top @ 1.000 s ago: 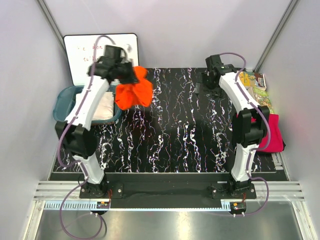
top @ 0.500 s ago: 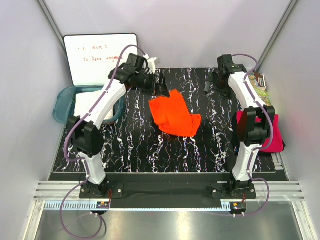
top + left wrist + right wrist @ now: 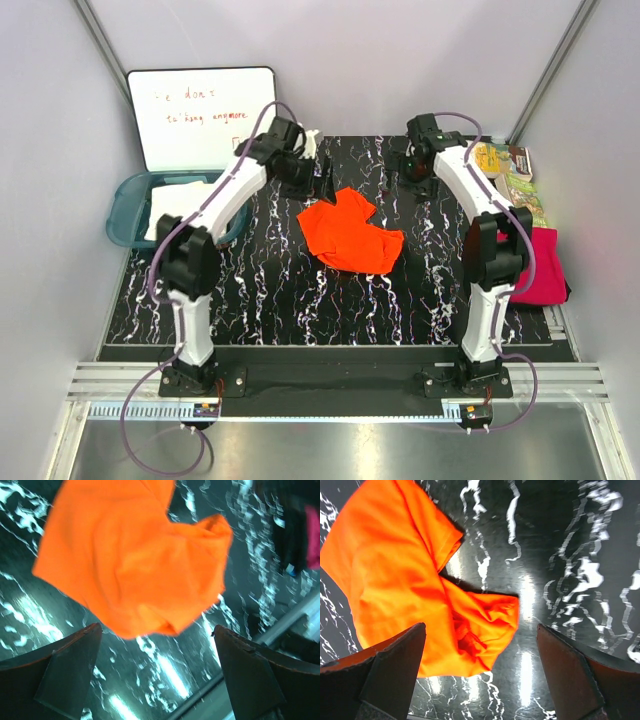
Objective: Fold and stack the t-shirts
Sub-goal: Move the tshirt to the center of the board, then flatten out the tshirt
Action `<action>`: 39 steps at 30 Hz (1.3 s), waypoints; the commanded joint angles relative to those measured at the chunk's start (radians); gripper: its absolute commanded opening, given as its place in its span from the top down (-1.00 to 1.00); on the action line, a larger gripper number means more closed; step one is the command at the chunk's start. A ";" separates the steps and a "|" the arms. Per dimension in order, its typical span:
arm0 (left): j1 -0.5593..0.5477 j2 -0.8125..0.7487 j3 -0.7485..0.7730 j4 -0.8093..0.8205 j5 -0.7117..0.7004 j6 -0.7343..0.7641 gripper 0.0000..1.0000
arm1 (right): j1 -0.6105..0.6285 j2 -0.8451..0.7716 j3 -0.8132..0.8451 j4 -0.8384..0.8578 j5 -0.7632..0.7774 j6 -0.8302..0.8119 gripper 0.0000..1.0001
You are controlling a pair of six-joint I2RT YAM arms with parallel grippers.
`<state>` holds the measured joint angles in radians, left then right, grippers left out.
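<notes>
An orange t-shirt (image 3: 350, 232) lies crumpled in the middle of the black marbled table (image 3: 300, 300); the wrist views show it too (image 3: 130, 560) (image 3: 405, 580). My left gripper (image 3: 318, 178) hovers open just behind its far left edge, nothing between its fingers (image 3: 70, 675). Open as well, my right gripper (image 3: 415, 172) hangs behind the shirt's far right side, apart from it. A magenta-pink t-shirt (image 3: 545, 265) lies at the table's right edge, partly behind the right arm. A cream-white t-shirt (image 3: 175, 205) sits in the teal tub (image 3: 122, 215).
A whiteboard (image 3: 200, 115) with handwriting leans against the back wall on the left. Colourful booklets (image 3: 510, 175) lie at the back right corner. Grey walls close in the table on three sides.
The left gripper carried the orange t-shirt from over the tub toward the middle and let it go; the shirt now lies on the table. The right arm shifted slightly left.
</notes>
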<state>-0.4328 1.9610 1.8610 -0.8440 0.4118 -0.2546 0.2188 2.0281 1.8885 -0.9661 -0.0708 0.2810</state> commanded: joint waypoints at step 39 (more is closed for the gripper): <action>0.020 0.438 0.303 -0.006 -0.035 -0.129 -0.98 | 0.010 0.159 -0.215 0.070 -0.164 0.075 0.98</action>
<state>-0.4126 2.3508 2.0865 -0.8658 0.3325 -0.3401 0.2268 2.1754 1.6432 -0.9863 -0.1680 0.3340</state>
